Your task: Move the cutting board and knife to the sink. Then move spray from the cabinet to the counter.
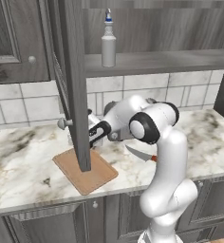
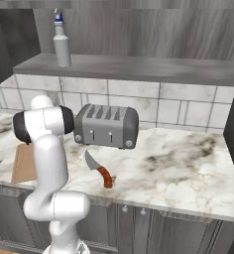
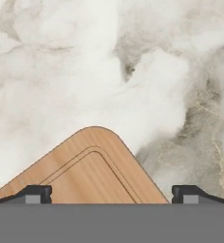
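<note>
The light-brown cutting board (image 1: 92,174) lies flat on the marble counter (image 1: 19,152), near its front edge. In the hand view a rounded corner of the cutting board (image 3: 92,166) sits between my finger tips. My gripper (image 3: 111,194) is open, low over that corner, with nothing held. The knife (image 1: 141,154) lies on the counter right of the board, and its reddish handle (image 2: 105,177) points to the front. The spray (image 1: 108,43) stands upright on the shelf (image 1: 161,61) of the open cabinet. The sink is out of view.
The open cabinet door (image 1: 73,85) hangs edge-on over the board, its knob (image 1: 62,123) to the left, and hides part of my hand. A silver toaster (image 2: 106,125) stands against the tiled wall behind the knife. Bare counter (image 2: 188,163) extends right.
</note>
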Controlling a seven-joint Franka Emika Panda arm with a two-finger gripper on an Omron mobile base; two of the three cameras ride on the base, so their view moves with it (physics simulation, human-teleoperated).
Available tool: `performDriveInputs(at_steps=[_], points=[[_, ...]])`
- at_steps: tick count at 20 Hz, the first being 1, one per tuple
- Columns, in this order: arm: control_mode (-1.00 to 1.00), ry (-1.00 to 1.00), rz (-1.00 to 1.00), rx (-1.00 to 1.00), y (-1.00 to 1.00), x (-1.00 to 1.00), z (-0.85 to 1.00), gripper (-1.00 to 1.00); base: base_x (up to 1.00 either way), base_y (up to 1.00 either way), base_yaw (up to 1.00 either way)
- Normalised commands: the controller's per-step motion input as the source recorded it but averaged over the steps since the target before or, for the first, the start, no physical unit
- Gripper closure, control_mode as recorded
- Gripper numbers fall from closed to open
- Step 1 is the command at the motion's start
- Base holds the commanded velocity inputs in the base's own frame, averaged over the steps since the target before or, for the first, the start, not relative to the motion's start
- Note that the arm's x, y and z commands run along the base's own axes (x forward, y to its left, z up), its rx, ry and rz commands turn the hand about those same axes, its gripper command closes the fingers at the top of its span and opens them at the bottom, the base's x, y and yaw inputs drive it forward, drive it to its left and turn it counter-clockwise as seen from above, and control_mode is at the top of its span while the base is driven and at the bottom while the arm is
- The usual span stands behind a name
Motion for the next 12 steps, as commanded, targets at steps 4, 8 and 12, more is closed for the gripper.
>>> performDriveInputs(at_steps=[4, 8, 12], points=[[-1.0, 0.03, 0.0, 0.0, 0.0, -0.75, -0.24, -1.0, 0.0, 0.0, 0.0], [-1.0, 0.02, 0.0, 0.0, 0.0, -0.87, -0.24, -1.0, 0.0, 0.0, 0.0], [-1.0, 0.01, 0.0, 0.0, 0.0, -0.78, -0.21, -1.0, 0.0, 0.0, 0.0]])
